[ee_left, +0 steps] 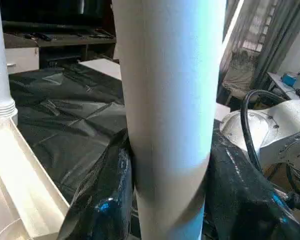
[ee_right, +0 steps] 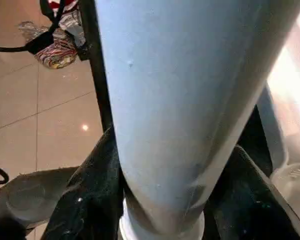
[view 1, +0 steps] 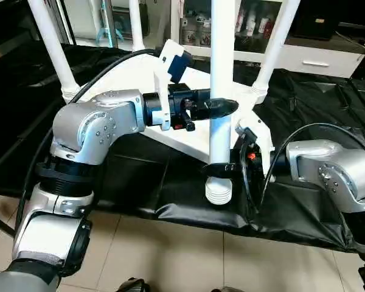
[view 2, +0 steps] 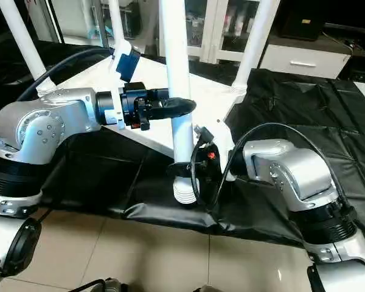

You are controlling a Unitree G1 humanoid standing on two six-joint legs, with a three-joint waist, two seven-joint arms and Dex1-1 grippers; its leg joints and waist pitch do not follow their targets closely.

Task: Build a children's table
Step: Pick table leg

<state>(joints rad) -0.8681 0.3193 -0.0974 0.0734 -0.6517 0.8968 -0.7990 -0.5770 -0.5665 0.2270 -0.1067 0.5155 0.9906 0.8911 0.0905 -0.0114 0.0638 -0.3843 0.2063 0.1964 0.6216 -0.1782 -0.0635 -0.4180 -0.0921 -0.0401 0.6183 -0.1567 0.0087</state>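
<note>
Left eye view: both end effectors clasped the near leg at the surface's front edge.

The black-covered surface (view 1: pixel 304 219) ended just below the leg's threaded foot, with bare tiled floor (view 1: pixel 170 255) open toward 6 o'clock. The children's table (view 1: pixel 188 137) lay upside down, its white top flat on the cover, three legs standing in corner sockets at 10, 12 and 2 o'clock. The fourth leg (view 1: pixel 219 131) stood upright at the near corner, its ribbed end (view 1: pixel 218 190) hanging past the top's edge. The left end effector (view 1: pixel 222 107) reached in level from 9 o'clock, fingers clenched around the leg's middle. The right end effector (view 1: pixel 228 167) came from 3 o'clock, gripping the leg lower down.
</note>
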